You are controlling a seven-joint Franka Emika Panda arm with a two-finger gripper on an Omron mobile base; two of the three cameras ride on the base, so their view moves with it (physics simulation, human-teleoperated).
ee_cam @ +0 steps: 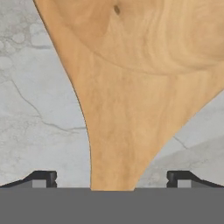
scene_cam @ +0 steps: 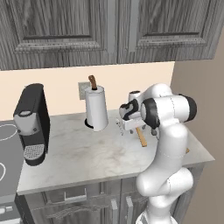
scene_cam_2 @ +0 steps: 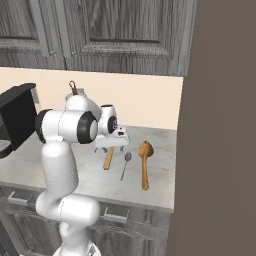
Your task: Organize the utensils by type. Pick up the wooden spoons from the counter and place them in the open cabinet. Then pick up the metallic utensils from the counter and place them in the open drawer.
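Observation:
My gripper is open and hangs low over one wooden spoon, its fingertips standing either side of the spoon's neck without touching it. From the base views the gripper points down at the counter, and the spoon's handle sticks out beneath it toward the front. A second wooden spoon lies to the right, bowl toward the wall. Between them lies a small silver spoon. The dark grey cabinet hangs above with panelled doors.
A black coffee machine stands at the counter's left. A white paper towel roll stands at the back by the wall. A stove top adjoins on the left. A brown wall closes off the right end.

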